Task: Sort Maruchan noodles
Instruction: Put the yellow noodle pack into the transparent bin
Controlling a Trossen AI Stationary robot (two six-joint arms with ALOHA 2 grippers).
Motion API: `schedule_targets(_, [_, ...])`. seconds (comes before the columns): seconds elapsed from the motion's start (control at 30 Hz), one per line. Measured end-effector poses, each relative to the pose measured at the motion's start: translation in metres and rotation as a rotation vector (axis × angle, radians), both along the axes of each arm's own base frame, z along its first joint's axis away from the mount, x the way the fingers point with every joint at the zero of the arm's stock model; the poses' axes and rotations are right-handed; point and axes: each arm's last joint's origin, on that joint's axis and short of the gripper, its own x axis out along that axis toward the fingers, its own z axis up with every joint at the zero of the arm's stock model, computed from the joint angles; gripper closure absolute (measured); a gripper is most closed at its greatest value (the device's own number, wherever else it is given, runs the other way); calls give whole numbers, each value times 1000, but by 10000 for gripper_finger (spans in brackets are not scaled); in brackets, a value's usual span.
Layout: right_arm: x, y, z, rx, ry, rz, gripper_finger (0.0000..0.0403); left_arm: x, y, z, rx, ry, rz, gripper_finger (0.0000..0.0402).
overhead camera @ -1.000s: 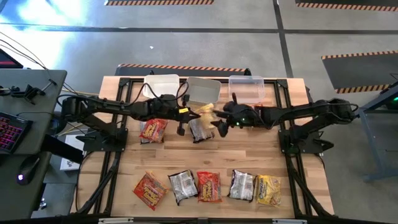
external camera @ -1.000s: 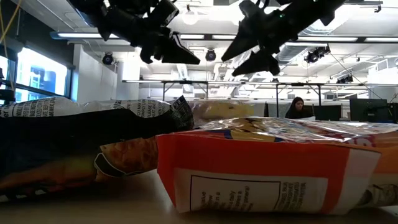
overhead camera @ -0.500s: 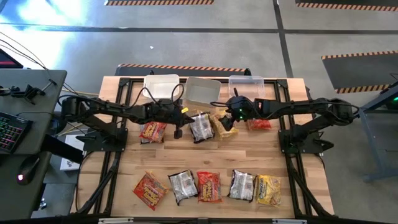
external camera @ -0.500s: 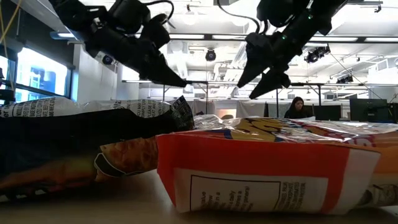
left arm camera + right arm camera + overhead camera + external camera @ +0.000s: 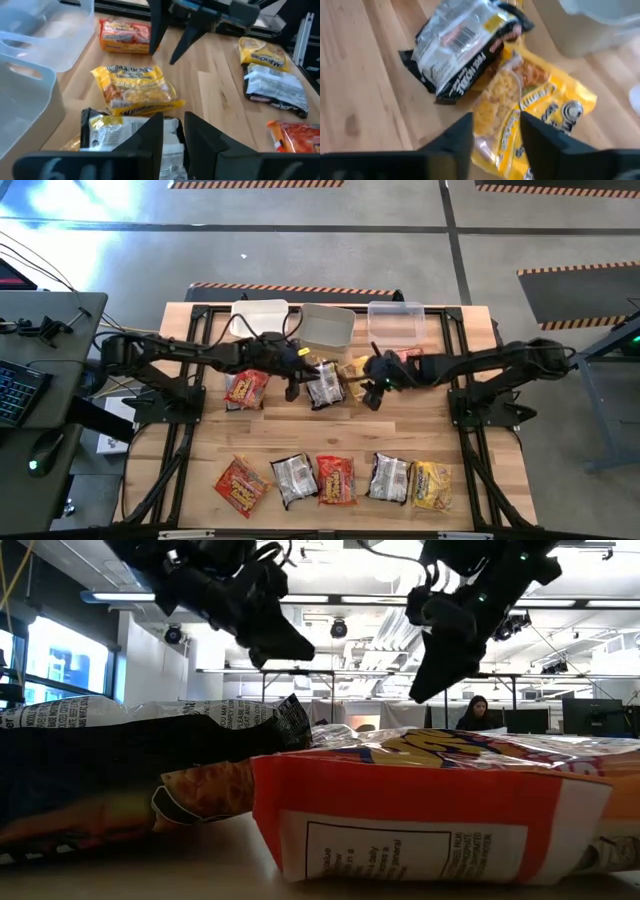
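Observation:
Three noodle packets lie flat mid-table: a red-orange packet (image 5: 246, 388), a silver-and-dark packet (image 5: 323, 384) and a yellow packet (image 5: 355, 368) partly tucked under the silver one. Another red packet (image 5: 409, 356) shows beside the right arm. My left gripper (image 5: 291, 387) hangs open between the red-orange and silver packets; in the left wrist view its gripper (image 5: 173, 131) is over the silver packet (image 5: 120, 134). My right gripper (image 5: 371, 392) is open above the yellow packet (image 5: 530, 100), as its gripper (image 5: 496, 131) shows in the right wrist view. Both hang clear of the table in the low view.
Three pale bins (image 5: 259, 317), (image 5: 327, 326), (image 5: 397, 320) stand along the far edge. A row of several packets lies near the near edge, from a red one (image 5: 241, 485) to a yellow one (image 5: 432, 485). Bare wood lies between the two groups.
My right gripper has moved toward the table's right edge, then slightly toward the near edge, and has come lower. The yellow packet, a second ago up by the middle bin, now lies on the table beside the silver packet. My left gripper has dipped and risen again.

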Motion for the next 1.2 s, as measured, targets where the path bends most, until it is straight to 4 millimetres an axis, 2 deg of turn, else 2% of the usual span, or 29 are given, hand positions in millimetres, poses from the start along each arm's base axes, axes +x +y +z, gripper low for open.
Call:
schedule_targets(0.13, [-1, 8, -18, -40, -126, 58, 369, 12, 2, -3, -13, 36, 2, 317])
schedule_targets(0.2, [-3, 10, -28, -55, -211, 83, 394, 20, 4, -9, -18, 61, 2, 309])
schedule_targets(0.33, [-6, 9, -32, -109, -389, 124, 381, 38, 8, -18, -25, 103, 2, 291])
schedule_targets(0.4, [-6, 7, -31, -137, -419, 140, 380, 46, 9, -21, -32, 137, 3, 282])
schedule_targets(0.6, [-5, -1, -29, -184, -417, 141, 401, 71, 16, -18, -7, 199, 55, 243])
schedule_targets(0.87, [-7, -3, -32, -193, -372, 174, 402, 81, 23, -21, 51, 277, 158, 189])
schedule_targets(1.2, [-17, 4, -19, -184, -387, 207, 403, 106, 46, -43, 80, 315, 193, 176])
